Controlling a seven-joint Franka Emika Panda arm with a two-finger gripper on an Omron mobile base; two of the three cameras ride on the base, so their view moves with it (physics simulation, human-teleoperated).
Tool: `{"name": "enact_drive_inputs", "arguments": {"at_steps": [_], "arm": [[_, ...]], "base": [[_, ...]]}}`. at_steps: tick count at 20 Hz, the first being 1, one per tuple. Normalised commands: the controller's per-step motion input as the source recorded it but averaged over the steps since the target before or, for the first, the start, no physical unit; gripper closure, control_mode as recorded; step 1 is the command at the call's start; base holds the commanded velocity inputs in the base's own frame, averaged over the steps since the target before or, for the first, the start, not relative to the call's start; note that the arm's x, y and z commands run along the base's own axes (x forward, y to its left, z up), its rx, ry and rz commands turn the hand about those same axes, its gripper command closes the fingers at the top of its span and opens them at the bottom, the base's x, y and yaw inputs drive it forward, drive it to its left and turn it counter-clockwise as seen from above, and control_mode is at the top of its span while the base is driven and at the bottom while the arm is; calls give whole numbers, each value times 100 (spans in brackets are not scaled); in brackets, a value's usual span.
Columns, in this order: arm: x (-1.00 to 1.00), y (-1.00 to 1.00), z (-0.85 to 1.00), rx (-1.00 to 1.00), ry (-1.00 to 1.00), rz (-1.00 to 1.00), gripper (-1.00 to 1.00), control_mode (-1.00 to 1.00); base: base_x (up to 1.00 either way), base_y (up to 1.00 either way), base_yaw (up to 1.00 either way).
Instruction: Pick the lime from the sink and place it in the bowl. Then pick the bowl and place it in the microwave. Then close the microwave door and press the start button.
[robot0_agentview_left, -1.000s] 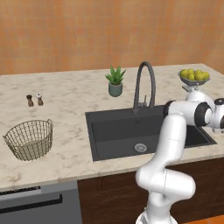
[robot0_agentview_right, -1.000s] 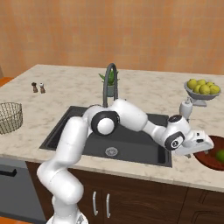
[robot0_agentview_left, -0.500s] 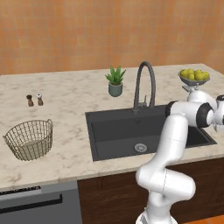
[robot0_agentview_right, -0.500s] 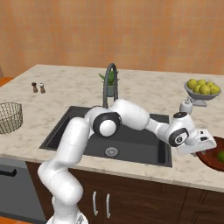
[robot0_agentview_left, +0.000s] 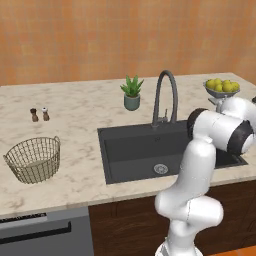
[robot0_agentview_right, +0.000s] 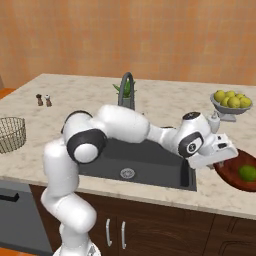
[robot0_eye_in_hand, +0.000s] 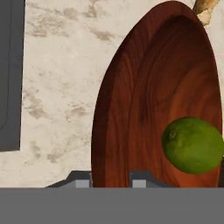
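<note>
The reddish-brown bowl (robot0_agentview_right: 233, 176) is held just above the counter right of the sink (robot0_agentview_right: 150, 161), with the green lime (robot0_agentview_right: 247, 172) lying inside it. In the hand view the bowl (robot0_eye_in_hand: 153, 87) stands close up, and the lime (robot0_eye_in_hand: 192, 145) rests on its inner floor at the right. My gripper (robot0_eye_in_hand: 111, 180) straddles the bowl's near rim, one fingertip (robot0_eye_in_hand: 83, 180) outside and one inside, both pressed against the wood. The hand (robot0_agentview_right: 216, 152) reaches out over the sink's right edge to the bowl. The microwave and its door are out of view.
A grey pedestal dish of yellow fruit (robot0_agentview_right: 231, 102) stands behind the bowl. The arched faucet (robot0_agentview_left: 165, 95) and a potted plant (robot0_agentview_left: 132, 92) sit behind the sink (robot0_agentview_left: 135, 150). A wire basket (robot0_agentview_left: 34, 159) and two shakers (robot0_agentview_left: 39, 114) are at the left.
The jaws have closed from wide open onto the bowl's rim. The hand has shifted slightly back toward the sink. The lime and bowl have moved up and slightly left with the hand.
</note>
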Motion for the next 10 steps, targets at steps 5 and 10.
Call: {"name": "enact_drive_inputs", "arguments": {"at_steps": [5,10], "arm": [[-27,100,100,-3,0,17,100,-100],[-22,100,100,0,7,15,100,-100]], "base": [[0,0,0],[0,0,0]]}}
